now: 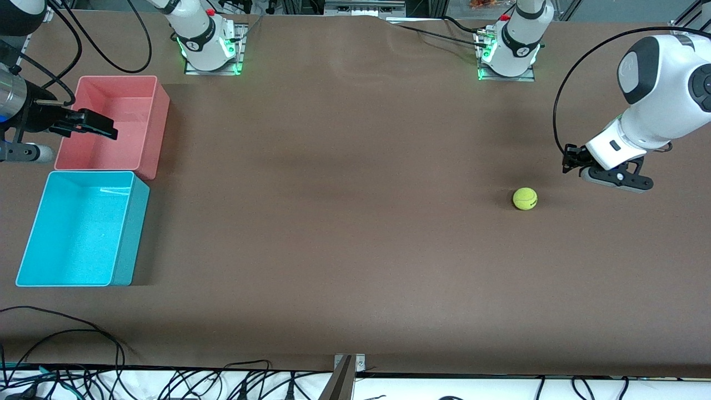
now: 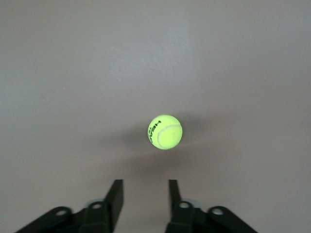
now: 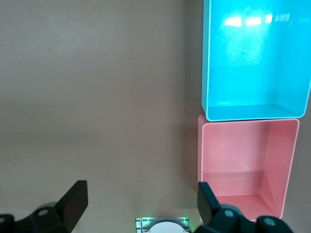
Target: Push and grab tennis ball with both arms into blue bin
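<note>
The tennis ball [image 1: 525, 198] lies on the brown table toward the left arm's end. My left gripper [image 1: 567, 160] hangs high beside it, a short way off, toward the table's end. In the left wrist view the ball [image 2: 164, 131] sits just ahead of the open, empty gripper [image 2: 145, 187]. The blue bin [image 1: 125, 239] stands empty at the right arm's end, and also shows in the right wrist view [image 3: 252, 58]. My right gripper [image 1: 111, 130] hovers over the pink-red bin [image 1: 133, 111], its jaws wide open and empty in the right wrist view [image 3: 141, 196].
The pink-red bin [image 3: 243, 165] touches the blue bin on the side farther from the front camera. The arm bases [image 1: 208, 44] [image 1: 508, 50] stand along the table's back edge. Black cables [image 1: 83, 344] lie at the edge nearest the front camera.
</note>
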Controlling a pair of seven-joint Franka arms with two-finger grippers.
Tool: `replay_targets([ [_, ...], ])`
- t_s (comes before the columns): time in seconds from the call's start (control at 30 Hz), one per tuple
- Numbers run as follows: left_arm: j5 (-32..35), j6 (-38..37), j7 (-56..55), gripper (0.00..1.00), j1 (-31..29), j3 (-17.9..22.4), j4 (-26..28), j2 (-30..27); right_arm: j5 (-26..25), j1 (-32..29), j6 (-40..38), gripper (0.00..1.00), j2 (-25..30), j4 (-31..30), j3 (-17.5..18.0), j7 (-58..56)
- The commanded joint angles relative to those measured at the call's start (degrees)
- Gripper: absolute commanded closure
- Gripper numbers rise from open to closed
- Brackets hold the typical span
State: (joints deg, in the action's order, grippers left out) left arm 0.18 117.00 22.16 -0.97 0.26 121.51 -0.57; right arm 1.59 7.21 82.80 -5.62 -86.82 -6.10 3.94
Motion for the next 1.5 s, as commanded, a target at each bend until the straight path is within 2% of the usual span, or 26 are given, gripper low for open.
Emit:
replay_targets([
  [0.0, 0.7, 1.0, 11.4, 1.00, -1.4, -0.3, 2.2, -1.6, -0.2, 0.2, -0.7, 0.00, -0.6, 1.7, -0.1, 0.8],
  [0.5, 2.9, 4.5, 27.7, 1.00, -2.2, -0.2, 4.2, 2.0, -0.2, 0.2, -0.7, 0.00, -0.7, 1.7, -0.1, 0.8],
  [0.93, 1.4, 15.4, 46.2, 1.00, -4.9, -0.3, 4.3, 10.6, -0.3, 0.2, -0.7, 0.00, -1.2, 1.7, -0.1, 0.9],
  [1.14, -4.0, 18.9, 55.2, 1.00, -5.6, -0.3, 3.9, 14.9, -0.2, 0.2, -0.7, 0.00, -1.3, 1.7, -0.1, 0.9],
  [1.47, -4.9, 23.7, 62.6, 1.00, -6.2, -0.4, 3.6, 20.3, 0.0, 0.2, -0.7, 0.00, -1.3, 1.7, -0.1, 0.9],
])
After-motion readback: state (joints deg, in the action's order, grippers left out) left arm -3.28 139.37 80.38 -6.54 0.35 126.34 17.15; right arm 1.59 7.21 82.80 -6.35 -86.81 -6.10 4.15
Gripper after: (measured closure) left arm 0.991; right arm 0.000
